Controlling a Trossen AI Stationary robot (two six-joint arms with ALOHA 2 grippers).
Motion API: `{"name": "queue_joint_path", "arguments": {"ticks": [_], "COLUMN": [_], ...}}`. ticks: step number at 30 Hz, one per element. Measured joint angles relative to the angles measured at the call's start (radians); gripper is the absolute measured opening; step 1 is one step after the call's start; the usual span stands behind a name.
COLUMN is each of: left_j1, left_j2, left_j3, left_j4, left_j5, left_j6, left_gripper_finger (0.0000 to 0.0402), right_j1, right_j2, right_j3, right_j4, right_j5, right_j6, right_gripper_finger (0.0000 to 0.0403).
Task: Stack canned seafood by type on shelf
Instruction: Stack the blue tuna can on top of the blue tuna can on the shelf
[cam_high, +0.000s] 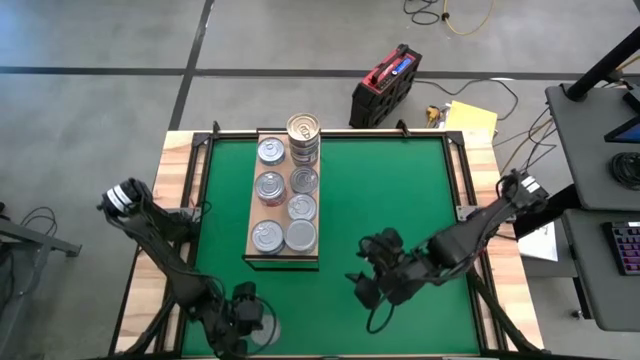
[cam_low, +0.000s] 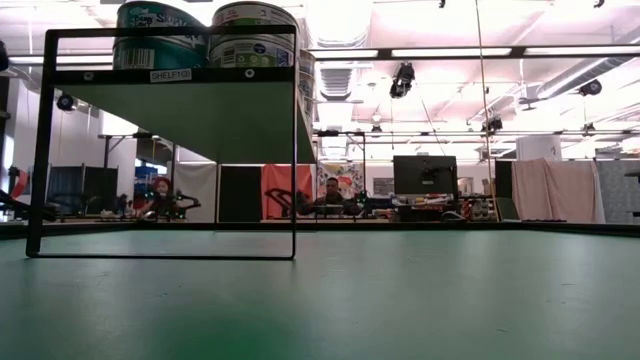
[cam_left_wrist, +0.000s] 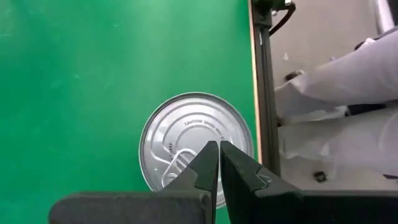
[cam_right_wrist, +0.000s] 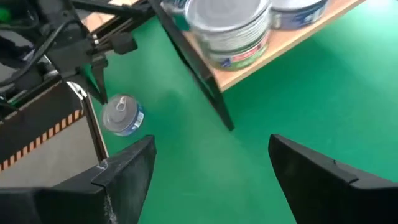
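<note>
Lone can (cam_left_wrist: 198, 146) partly behind left hand (cam_left_wrist: 218, 163)

We see silver-lidded tins (cam_high: 285, 206) in two columns on the wooden shelf (cam_high: 249, 240) at frame centre-left, one stack (cam_high: 303, 135) rising topmost; a lone can (cam_high: 262, 322) lies bottom-left.

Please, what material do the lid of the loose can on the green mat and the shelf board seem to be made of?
The loose can has a lid that looks like bare silver metal, smooth and shiny: it reflects light, with stamped rings, embossed lettering and a pull tab. The shelf board looks like light wood, perhaps plywood, with a matte pale edge; its frame seems to be black metal.
</note>
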Motion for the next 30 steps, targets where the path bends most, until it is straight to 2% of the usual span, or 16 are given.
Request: {"name": "queue_joint_path", "arguments": {"ticks": [5, 10, 21, 23, 30], "left_j1": [0.0, 0.0, 0.0, 0.0, 0.0], "left_j2": [0.005, 0.005, 0.005, 0.013, 0.053], "left_j3": [-0.008, -0.047, -0.076, -0.08, -0.102], "left_j4": [0.001, -0.001, 0.044, 0.078, 0.149], "left_j5": [-0.026, -0.026, -0.026, -0.026, -0.016], "left_j6": [0.045, 0.059, 0.112, 0.13, 0.127], "left_gripper_finger": [0.0, 0.0, 0.0, 0.0, 0.0], "right_j1": [0.024, 0.041, 0.096, 0.104, 0.109], "right_j2": [0.065, 0.1, 0.098, 0.098, 0.098], "right_j3": [0.0, 0.0, 0.0, 0.0, 0.0], "right_j4": [0.089, 0.165, 0.209, 0.206, 0.206], "right_j5": [0.0, 0.004, 0.008, 0.008, 0.007], "right_j6": [0.001, -0.002, -0.05, -0.055, -0.055], "right_gripper_finger": [0.0267, 0.0209, 0.0028, 0.0016, 0.0012]}}
